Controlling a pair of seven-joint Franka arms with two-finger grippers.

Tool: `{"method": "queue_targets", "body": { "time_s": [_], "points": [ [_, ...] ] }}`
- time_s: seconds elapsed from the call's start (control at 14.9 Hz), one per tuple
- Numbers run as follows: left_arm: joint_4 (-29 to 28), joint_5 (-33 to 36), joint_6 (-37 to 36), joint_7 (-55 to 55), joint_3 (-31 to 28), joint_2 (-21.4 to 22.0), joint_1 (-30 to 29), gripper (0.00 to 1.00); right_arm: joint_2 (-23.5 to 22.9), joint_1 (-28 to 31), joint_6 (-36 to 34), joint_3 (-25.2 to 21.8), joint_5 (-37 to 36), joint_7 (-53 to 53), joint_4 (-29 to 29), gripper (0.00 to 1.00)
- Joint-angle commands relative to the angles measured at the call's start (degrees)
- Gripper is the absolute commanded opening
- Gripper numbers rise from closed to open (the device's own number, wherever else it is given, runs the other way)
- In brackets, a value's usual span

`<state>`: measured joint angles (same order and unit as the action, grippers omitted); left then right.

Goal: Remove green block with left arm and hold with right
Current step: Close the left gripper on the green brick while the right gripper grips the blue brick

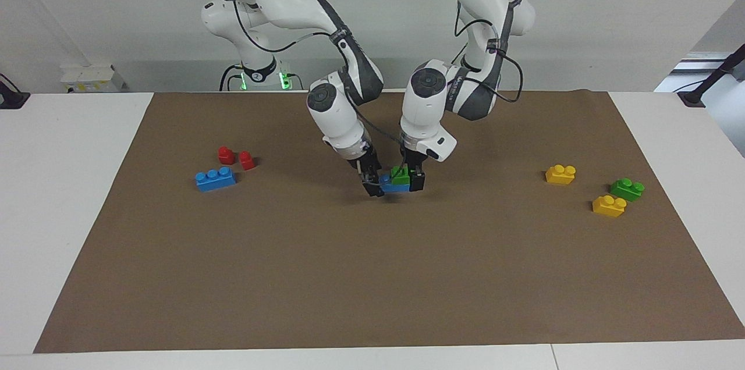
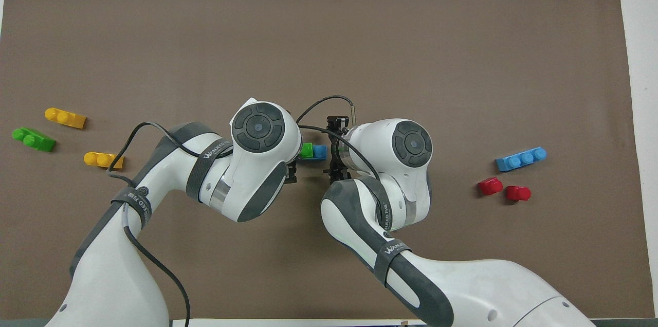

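Both grippers partly hide the green block (image 1: 400,175).

Bright green block (image 1: 400,175) sits on a blue brick (image 1: 389,185). White arms with dark grey joints carry a black left gripper (image 1: 414,179) and a black right gripper (image 1: 372,182). Plain brown mat (image 1: 372,277) covers a white table (image 1: 64,195).

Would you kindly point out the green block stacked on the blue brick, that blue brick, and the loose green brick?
green block (image 1: 400,175): facing view, its front face.
blue brick (image 2: 320,152): overhead view, its exposed stud end.
loose green brick (image 1: 626,189): facing view, its body.
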<state>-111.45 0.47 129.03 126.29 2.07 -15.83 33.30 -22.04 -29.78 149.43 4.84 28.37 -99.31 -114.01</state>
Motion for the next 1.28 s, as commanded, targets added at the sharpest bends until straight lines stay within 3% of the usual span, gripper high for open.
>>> {"method": "queue_targets", "body": {
  "time_s": [0.0, 0.27, 0.34, 0.54, 0.88, 0.94, 1.01, 1.08, 1.14, 1.21],
  "points": [
    [-1.2, 1.0, 1.8, 1.4, -0.8, 0.4, 1.0, 1.00, -1.0, -0.5, 2.5, 0.0, 3.5, -0.1, -0.2, 0.97],
    [-1.2, 1.0, 1.8, 1.4, -0.8, 0.4, 1.0, 1.00, -1.1, -0.8, 2.9, 0.0, 4.2, 0.0, 0.0, 0.74],
    [-1.2, 1.0, 1.8, 1.4, -0.8, 0.4, 1.0, 1.00, -1.2, -0.9, 3.0, 0.0, 4.2, 0.2, 0.0, 0.59],
    [-1.2, 1.0, 2.3, 1.4, -0.8, 0.4, 1.0, 1.00, -1.2, -0.8, 2.9, 0.0, 4.2, 0.3, -0.1, 0.03],
    [-1.2, 1.0, 2.5, 1.4, -0.8, 0.4, 1.0, 0.98, -1.2, -0.5, 2.9, 0.0, 4.2, 0.3, -0.1, 0.00],
    [-1.2, 1.0, 2.5, 1.4, -0.8, 0.3, 1.0, 0.92, -1.2, -0.5, 2.9, 0.0, 4.2, 0.3, -0.1, 0.00],
    [-1.1, 1.0, 2.5, 1.4, -0.8, 0.3, 1.0, 0.79, -1.2, -0.5, 2.9, 0.0, 4.2, 0.4, -0.1, 0.00],
    [-1.1, 1.0, 2.6, 1.3, -0.8, 0.3, 0.9, 0.54, -1.2, -0.5, 3.0, 0.0, 4.2, 0.5, -0.1, 0.00],
    [-1.1, 1.0, 3.0, 1.2, -0.8, 0.3, 0.9, 0.16, -1.2, -0.4, 3.0, 0.0, 4.2, 0.5, -0.1, 0.00],
    [-1.2, 1.0, 3.2, 1.3, -0.8, 0.3, 0.9, 0.00, -1.2, -0.5, 3.0, 0.0, 4.2, 0.5, 0.0, 0.00]
  ]
}}
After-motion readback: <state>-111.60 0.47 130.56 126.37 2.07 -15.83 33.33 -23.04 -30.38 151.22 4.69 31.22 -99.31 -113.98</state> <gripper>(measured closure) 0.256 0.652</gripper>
